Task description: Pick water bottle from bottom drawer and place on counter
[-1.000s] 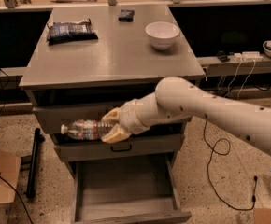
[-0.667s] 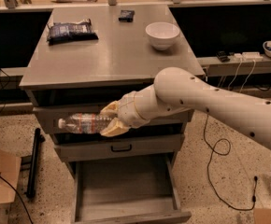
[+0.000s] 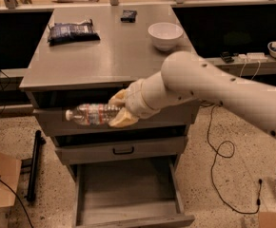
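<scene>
The water bottle, clear with a white cap and a red-and-white label, lies sideways in my gripper, cap pointing left. The gripper's tan fingers are shut on the bottle's base end. I hold it in front of the top drawer's face, just below the front edge of the counter. The bottom drawer is pulled open below and shows an empty grey tray. My white arm comes in from the right.
On the counter sit a white bowl, a dark snack bag and a small black object. The middle drawer with a black handle is closed. A cardboard box and cables lie on the floor.
The gripper has risen with the bottle, from the middle drawer's level up to the top drawer's face, near the counter's edge.
</scene>
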